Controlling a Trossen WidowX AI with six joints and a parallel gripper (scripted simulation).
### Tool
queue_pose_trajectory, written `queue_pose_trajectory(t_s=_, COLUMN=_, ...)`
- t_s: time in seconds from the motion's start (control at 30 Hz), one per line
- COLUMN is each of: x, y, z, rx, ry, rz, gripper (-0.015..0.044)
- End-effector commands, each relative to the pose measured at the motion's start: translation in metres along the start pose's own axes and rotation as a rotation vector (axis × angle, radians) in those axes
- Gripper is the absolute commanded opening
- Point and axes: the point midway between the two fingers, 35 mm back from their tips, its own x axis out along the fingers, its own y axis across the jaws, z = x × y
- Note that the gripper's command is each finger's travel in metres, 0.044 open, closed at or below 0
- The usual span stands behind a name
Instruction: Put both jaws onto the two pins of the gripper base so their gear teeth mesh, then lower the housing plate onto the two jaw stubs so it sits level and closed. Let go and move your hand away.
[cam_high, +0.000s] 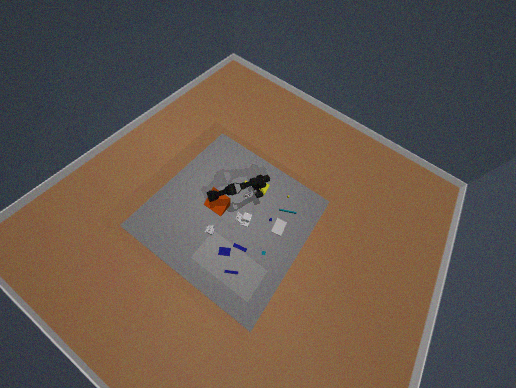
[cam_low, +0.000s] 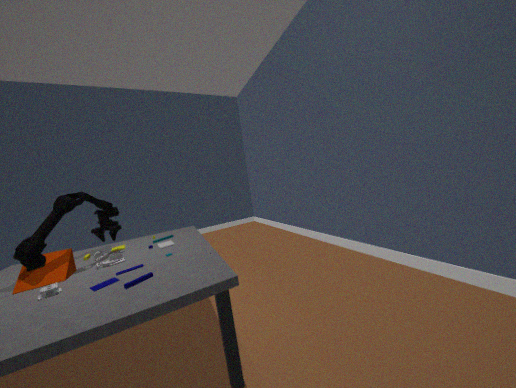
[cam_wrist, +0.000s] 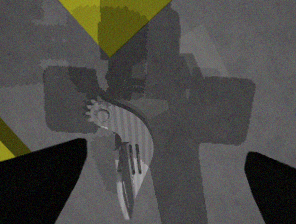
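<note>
My gripper (cam_low: 108, 236) (cam_wrist: 165, 154) is open and empty, high above the table. Below it in the wrist view lies a pale grey jaw (cam_wrist: 135, 127), curved, with gear teeth at one end. It lies left of the middle between the fingertips and is not held. A cluster of white parts (cam_high: 244, 218) (cam_low: 111, 261) lies on the table nearby. Another small white part (cam_high: 209, 229) (cam_low: 50, 291) lies near the orange block. A flat white plate (cam_high: 279, 226) (cam_low: 165, 244) lies farther out. Which of these is the gripper base, the second jaw or the housing plate is too small to tell.
The arm stands at an orange block (cam_high: 223, 207) (cam_low: 63, 268). A yellow piece (cam_high: 265, 189) (cam_low: 118, 248) (cam_wrist: 127, 20) lies near the jaw. Blue pieces (cam_high: 224, 251) (cam_low: 138, 280), a teal rod (cam_high: 287, 211) (cam_low: 163, 239) and small bits lie around the table.
</note>
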Motion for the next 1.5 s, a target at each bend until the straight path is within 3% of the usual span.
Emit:
queue_pose_trajectory(t_s=0.0, x=0.0000, y=0.0000, z=0.0000, rx=0.000, ry=0.000, rz=0.000, gripper=0.0440)
queue_pose_trajectory(t_s=0.8, x=0.0000, y=0.0000, z=0.0000, rx=0.000, ry=0.000, rz=0.000, gripper=0.0440)
queue_pose_trajectory(t_s=1.33, x=0.0000, y=0.0000, z=0.0000, rx=0.000, ry=0.000, rz=0.000, gripper=0.0020)
queue_pose_trajectory(t_s=1.47, x=0.0000, y=0.0000, z=0.0000, rx=0.000, ry=0.000, rz=0.000, gripper=0.0000)
